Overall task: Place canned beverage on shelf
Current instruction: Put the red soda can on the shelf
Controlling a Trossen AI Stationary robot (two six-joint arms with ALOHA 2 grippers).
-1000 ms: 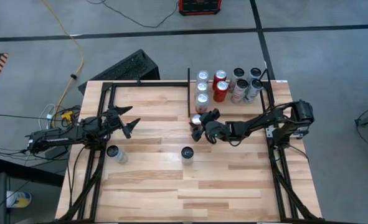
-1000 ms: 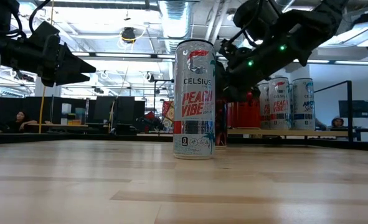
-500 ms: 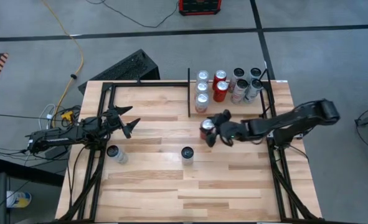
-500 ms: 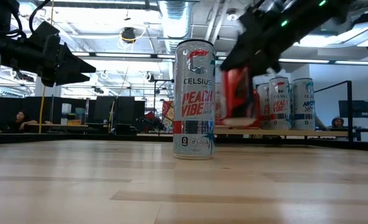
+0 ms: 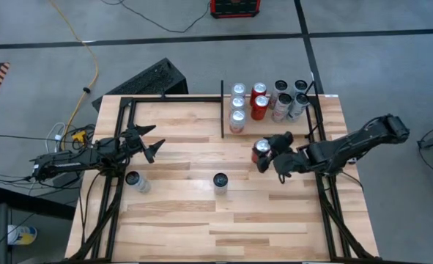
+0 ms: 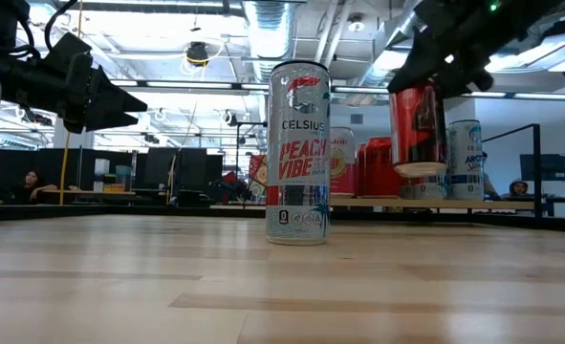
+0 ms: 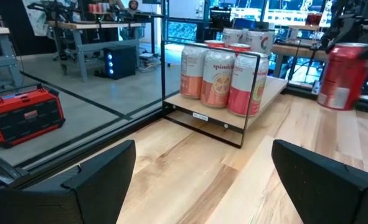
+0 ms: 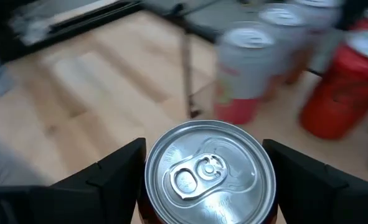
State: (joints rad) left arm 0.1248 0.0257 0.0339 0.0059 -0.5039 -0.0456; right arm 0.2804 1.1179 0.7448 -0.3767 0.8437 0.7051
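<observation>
The right gripper (image 5: 269,157) sits right of centre in the high view, its two dark fingers clamped on the sides of a red aluminium beverage can with a silver pull-tab lid (image 5: 261,151). In the low view that red can (image 6: 417,128) hangs clear of the tabletop at the upper right of the frame, its base well above the wood. The right wrist view looks down on the can's lid (image 8: 207,171) with a finger (image 8: 112,173) pressed at each side.

The shelf, a light wooden plank surface framed by thin black metal rails (image 5: 315,121), occupies the upper right part of the table in the high view, bounded on its left by a short black divider bar (image 5: 222,110). A cluster of upright cans, silver, red and pink (image 5: 267,101), already stands at its far end. The held can is just below that cluster in the frame, above the open planks.

The left gripper (image 5: 152,144) hovers at the left of the high view with its fingers spread apart, holding nothing. Below it stands a pale blue-and-white can (image 5: 134,180). At the centre stands a silver can printed "Celsius Peach Vibe" (image 6: 298,153), upright on the light wooden table (image 5: 201,227).
</observation>
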